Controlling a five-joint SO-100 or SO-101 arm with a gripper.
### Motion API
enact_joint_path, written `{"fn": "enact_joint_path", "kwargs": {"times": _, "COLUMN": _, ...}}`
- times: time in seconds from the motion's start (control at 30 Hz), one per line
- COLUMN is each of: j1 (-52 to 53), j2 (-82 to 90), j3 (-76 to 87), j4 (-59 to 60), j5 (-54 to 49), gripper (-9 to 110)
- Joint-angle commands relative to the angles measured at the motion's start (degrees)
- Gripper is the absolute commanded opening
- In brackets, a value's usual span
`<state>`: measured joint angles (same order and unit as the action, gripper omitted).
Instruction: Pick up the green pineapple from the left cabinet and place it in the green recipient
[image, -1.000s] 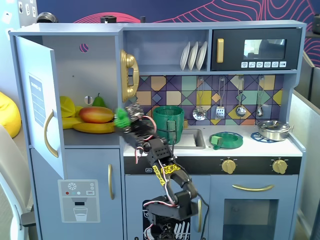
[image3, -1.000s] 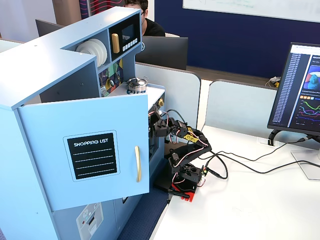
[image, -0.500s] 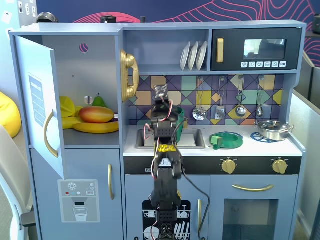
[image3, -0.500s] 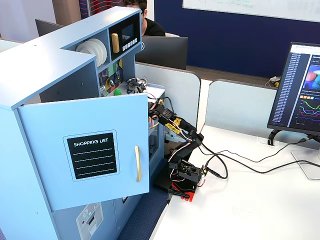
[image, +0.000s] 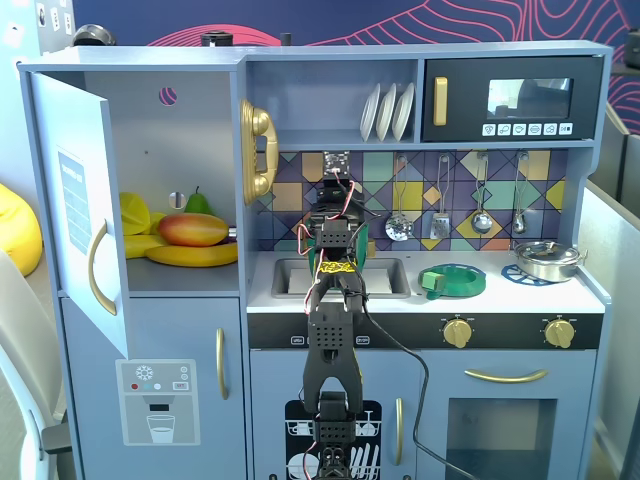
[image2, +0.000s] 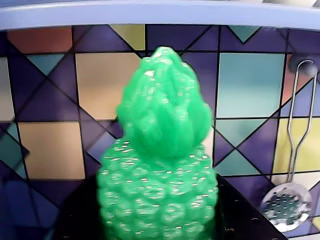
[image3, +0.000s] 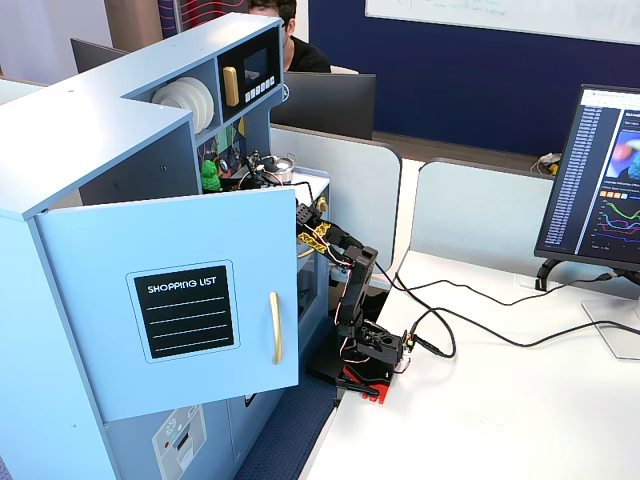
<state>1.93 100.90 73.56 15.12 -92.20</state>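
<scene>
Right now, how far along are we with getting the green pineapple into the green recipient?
Pickup looks done: the green pineapple fills the wrist view, held upright in the pincer in front of the tiled backsplash, out of the left cabinet, whose door stands open. In hand: opening the pincer to let go of it at the sink. Left: finishing the release; no tall green pot shows, only a green recipient on the counter.
</scene>
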Motion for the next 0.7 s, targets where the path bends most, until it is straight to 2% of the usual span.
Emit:
{"fn": "enact_joint_path", "kwargs": {"times": 0.0, "j1": 0.35, "j2": 0.44, "j3": -4.22, "j4": 0.18, "j5": 3.16, "gripper": 37}}
{"fn": "enact_joint_path", "kwargs": {"times": 0.03, "j1": 0.35, "j2": 0.44, "j3": -4.13, "j4": 2.02, "j5": 0.09, "gripper": 45}}
{"fn": "enact_joint_path", "kwargs": {"times": 0.1, "j1": 0.53, "j2": 0.53, "j3": -4.04, "j4": 5.45, "j5": -6.77, "gripper": 49}}
{"fn": "enact_joint_path", "kwargs": {"times": 0.2, "j1": -0.09, "j2": 1.32, "j3": -3.25, "j4": 3.96, "j5": -0.88, "gripper": 50}}
{"fn": "enact_joint_path", "kwargs": {"times": 0.47, "j1": -0.53, "j2": 3.78, "j3": -0.97, "j4": 2.29, "j5": -1.05, "gripper": 51}}
{"fn": "enact_joint_path", "kwargs": {"times": 0.67, "j1": -2.11, "j2": 21.45, "j3": 17.4, "j4": 2.2, "j5": -1.32, "gripper": 51}}
